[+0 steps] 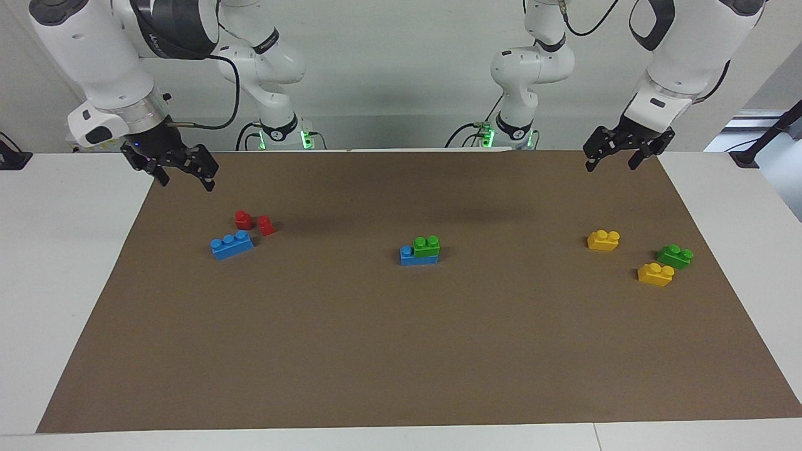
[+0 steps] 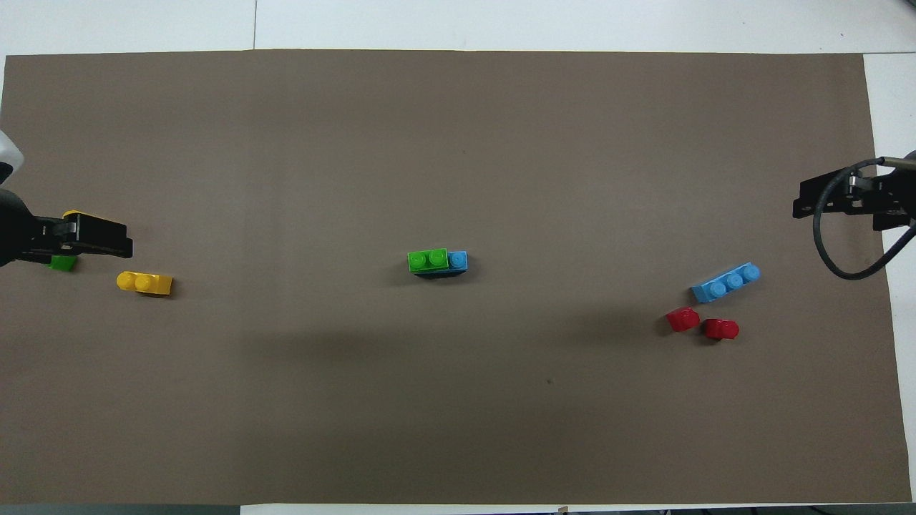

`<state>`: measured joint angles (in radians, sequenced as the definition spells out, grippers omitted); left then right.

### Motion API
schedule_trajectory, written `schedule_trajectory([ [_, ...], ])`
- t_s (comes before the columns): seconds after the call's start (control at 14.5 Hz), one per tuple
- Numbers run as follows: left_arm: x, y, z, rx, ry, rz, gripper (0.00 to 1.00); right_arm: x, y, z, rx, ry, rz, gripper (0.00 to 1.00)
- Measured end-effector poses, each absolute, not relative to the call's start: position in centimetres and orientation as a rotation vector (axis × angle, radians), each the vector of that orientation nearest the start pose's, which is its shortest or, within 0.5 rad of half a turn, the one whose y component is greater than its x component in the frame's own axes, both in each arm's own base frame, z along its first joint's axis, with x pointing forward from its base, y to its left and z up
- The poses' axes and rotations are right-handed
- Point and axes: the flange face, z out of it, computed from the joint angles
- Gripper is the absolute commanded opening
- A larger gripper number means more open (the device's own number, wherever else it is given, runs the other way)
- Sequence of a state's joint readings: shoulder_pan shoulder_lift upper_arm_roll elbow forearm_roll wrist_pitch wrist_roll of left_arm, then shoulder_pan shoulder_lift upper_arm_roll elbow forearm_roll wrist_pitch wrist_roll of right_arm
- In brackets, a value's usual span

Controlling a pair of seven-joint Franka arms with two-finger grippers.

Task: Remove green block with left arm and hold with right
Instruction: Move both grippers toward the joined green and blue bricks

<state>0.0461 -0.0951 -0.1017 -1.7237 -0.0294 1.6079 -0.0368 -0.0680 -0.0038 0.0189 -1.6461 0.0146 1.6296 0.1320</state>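
A green block [image 1: 427, 245] [image 2: 428, 259] with two studs sits stacked on a blue brick [image 1: 418, 257] [image 2: 458, 261] in the middle of the brown mat. One blue stud shows beside it. My left gripper [image 1: 611, 164] [image 2: 93, 239] hangs open and empty above the mat's edge at the left arm's end. My right gripper [image 1: 187, 183] [image 2: 837, 204], with the silver ring at its wrist, hangs open and empty above the mat's edge at the right arm's end. Both are well apart from the stack.
A second green brick [image 1: 675, 256] and two yellow bricks [image 1: 603, 240] [image 1: 655, 274] lie at the left arm's end. A loose blue three-stud brick [image 1: 232, 244] and two small red pieces [image 1: 243, 219] [image 1: 266, 225] lie at the right arm's end.
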Motion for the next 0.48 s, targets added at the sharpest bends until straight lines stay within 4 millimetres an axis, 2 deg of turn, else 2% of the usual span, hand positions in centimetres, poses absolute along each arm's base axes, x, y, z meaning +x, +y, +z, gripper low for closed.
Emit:
schedule_trajectory([
  [0.48, 52.52, -3.32, 60.76, -3.159, 0.023, 0.031, 1.00, 55.56, -2.91, 59.58, -3.114, 0.289, 0.027, 1.00],
])
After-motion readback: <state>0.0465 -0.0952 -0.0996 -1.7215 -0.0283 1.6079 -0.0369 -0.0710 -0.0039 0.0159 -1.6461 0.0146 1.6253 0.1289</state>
